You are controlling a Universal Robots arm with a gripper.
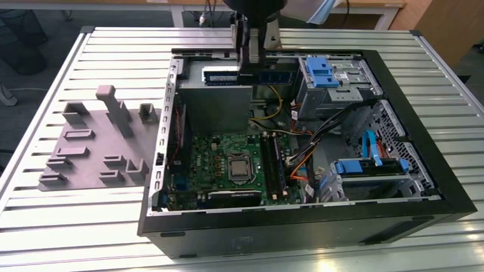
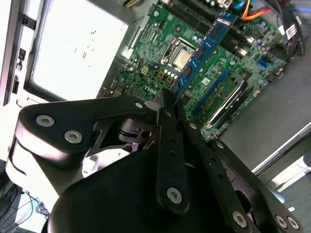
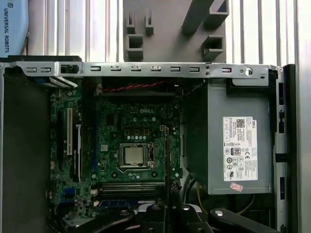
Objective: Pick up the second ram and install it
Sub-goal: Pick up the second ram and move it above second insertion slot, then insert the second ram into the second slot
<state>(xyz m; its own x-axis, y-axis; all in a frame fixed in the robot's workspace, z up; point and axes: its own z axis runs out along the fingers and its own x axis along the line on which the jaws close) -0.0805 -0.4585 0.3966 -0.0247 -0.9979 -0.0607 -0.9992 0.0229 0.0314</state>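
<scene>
On the slatted table (image 1: 113, 51), the tool (image 2: 167, 97) pinches the second ram (image 2: 206, 43) above the open case (image 1: 302, 226).

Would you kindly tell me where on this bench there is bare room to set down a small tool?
The slatted table is bare on the near side of the grey fixture plate and on the exterior view's right of the computer case. Inside the case is crowded: motherboard, cables, drive bays.

A: Which surface carries the items?
B: A slatted metal table (image 1: 113, 51).
A: What lies directly on it?
B: An open computer case (image 1: 302, 226). In the exterior view, a grey fixture plate (image 1: 98, 147) lies just beside it at 9 o'clock.
</scene>
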